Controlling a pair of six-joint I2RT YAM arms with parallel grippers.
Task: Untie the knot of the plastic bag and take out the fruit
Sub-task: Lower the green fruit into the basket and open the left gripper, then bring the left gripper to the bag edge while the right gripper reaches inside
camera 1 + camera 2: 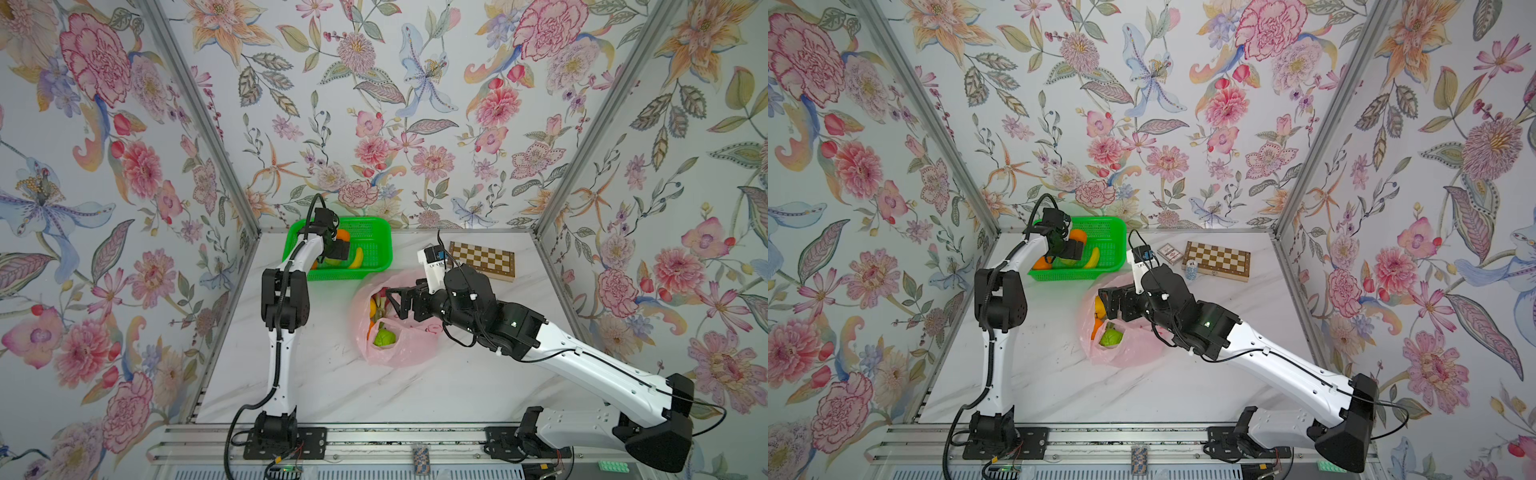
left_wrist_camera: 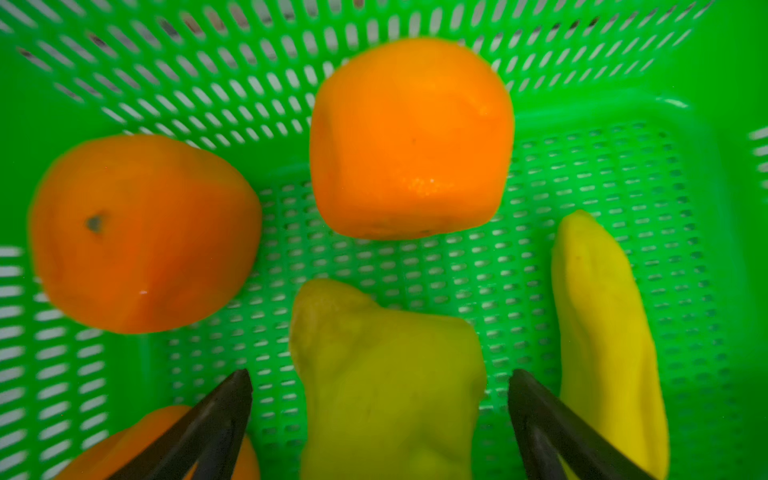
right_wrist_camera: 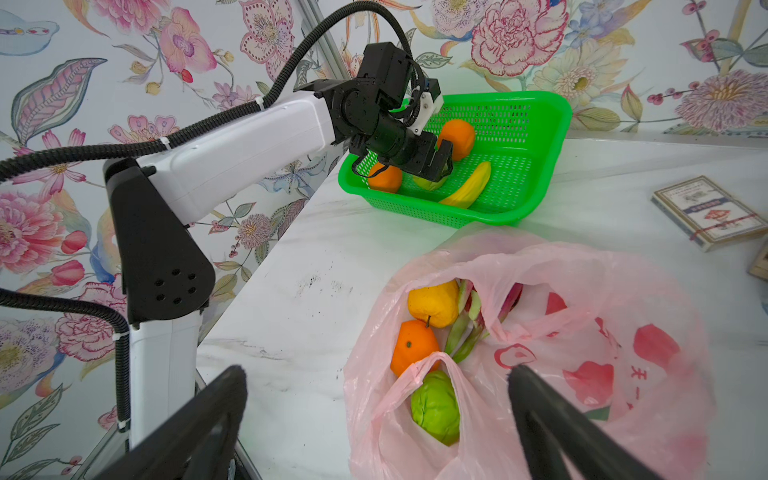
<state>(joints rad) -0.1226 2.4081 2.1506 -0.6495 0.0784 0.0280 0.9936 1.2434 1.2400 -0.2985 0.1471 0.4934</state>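
The bag [image 3: 623, 291] is thin, crinkly, translucent pink film with a faint sheen. The basket [image 3: 540, 124] is glossy green perforated plastic. The tabletop [image 1: 332, 386] looks like smooth white marble, grey-veined and scuffed. The chessboard [image 1: 482, 258] is polished wood. The oranges [image 2: 411, 137] look smooth, waxy.

Layout of the table [image 1: 457, 382]. A basket [image 1: 353, 220] is placed at the rear left, and the plastic bag [image 1: 409, 345] just in front of it, to the right. A chessboard [image 1: 482, 259] is set at the rear right, with a card box [image 1: 1170, 252] between it and the basket. The fruit [image 3: 434, 407] is contained in the bag and, beside a banana [image 2: 602, 332], in the basket. The left end effector [image 2: 379, 374] is held over the basket, and the right end effector [image 3: 375, 370] over the bag.
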